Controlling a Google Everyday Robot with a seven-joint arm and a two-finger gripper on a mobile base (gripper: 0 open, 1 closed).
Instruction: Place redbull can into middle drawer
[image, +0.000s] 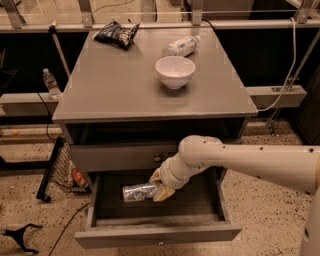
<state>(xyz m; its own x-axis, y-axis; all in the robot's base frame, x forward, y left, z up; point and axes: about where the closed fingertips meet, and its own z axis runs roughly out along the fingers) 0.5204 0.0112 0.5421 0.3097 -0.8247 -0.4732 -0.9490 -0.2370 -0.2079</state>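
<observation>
The can (137, 192) lies on its side inside the open drawer (157, 234), its right end clasped by the gripper (159, 186) on a white arm (250, 162) reaching in from the right. That end is hidden behind the beige fingers (164, 194), and it is unclear whether the can rests on the drawer floor. Above, the grey cabinet top (115, 90) carries a white bowl (175, 71), a toppled bottle (182, 45) and a dark snack bag (118, 34). Speckled floor (260, 215) surrounds the cabinet. A second bottle (50, 83) stands upright at left, in shadow. The arm is cut off at the right edge.
</observation>
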